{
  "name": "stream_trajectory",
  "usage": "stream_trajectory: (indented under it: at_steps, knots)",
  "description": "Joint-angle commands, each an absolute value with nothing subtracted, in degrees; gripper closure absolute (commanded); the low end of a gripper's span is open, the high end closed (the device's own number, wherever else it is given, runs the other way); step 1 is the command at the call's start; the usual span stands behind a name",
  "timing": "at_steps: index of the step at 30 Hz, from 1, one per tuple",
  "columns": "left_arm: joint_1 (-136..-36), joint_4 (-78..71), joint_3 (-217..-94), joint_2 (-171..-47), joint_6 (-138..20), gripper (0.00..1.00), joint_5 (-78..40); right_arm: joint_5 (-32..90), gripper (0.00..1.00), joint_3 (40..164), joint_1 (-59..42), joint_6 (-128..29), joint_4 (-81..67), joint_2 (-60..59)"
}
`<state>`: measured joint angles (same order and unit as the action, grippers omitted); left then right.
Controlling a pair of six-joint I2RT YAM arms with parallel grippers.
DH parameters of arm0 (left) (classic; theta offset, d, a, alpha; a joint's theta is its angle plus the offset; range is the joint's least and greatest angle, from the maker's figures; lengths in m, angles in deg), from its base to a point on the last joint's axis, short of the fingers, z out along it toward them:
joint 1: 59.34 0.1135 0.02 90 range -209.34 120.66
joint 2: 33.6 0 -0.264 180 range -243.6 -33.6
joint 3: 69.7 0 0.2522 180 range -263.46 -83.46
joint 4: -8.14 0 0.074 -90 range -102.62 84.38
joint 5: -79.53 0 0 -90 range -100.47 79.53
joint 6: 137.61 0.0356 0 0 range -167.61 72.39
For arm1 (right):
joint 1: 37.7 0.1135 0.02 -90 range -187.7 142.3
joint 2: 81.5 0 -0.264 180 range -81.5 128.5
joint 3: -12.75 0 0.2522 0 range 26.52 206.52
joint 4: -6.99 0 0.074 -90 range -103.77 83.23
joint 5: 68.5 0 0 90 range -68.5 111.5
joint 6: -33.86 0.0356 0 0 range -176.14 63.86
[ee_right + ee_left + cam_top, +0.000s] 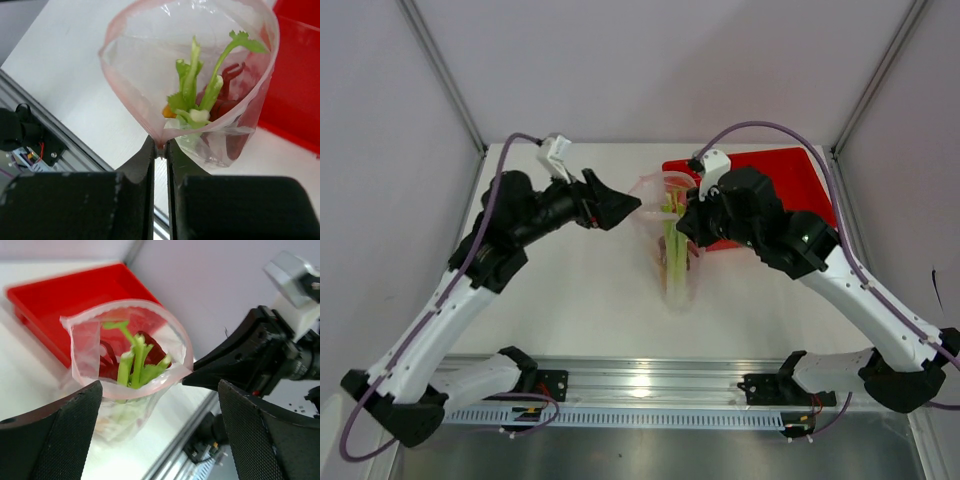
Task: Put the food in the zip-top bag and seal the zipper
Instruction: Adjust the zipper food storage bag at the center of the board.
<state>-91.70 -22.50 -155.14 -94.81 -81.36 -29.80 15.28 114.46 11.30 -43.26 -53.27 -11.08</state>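
Between the two arms, a zip-top bag (125, 65) is held open, mouth up.
A green stalk (192, 80), a dark red piece (227, 100) and orange pieces (169, 110) are contained. The zipper (103, 50) is pinched by the right gripper (160, 150), and the left gripper (159, 385) is spread wide alongside.

The white tabletop (580, 300) carries one thing. A red tray (798, 178) sits flat at its far right, close to the back corner. A clear zip-top bag (678, 285) hangs with its closed bottom end above the tabletop near the middle, just beside the tray's near left corner. Its pink-rimmed mouth is raised off the surface. A metal rail (650, 385) runs along the tabletop's near edge.
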Motion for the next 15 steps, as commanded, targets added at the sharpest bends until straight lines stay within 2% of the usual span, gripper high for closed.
stream_trajectory:
  at_steps: [1, 7, 12, 15]
  knots:
    - [-91.15, -24.6, -152.29, -87.32, -76.18, 0.0, -20.24, 24.12, 1.0, 119.68, 11.26, -52.35, -49.05, -9.17]
    - [-91.24, -23.72, -149.82, -78.87, -66.79, 0.01, -19.96, 35.63, 1.0, 125.91, 12.13, -56.75, -50.01, -5.92]
    - [-91.24, -18.81, -145.96, -74.22, -60.54, 0.01, -27.23, 42.57, 1.0, 131.71, 12.93, -58.69, -57.63, -2.93]
    - [-91.15, -17.66, -146.21, -74.03, -57.9, 0.06, -31.98, 44.61, 1.0, 132.42, 14.15, -59.13, -62.75, -1.69]
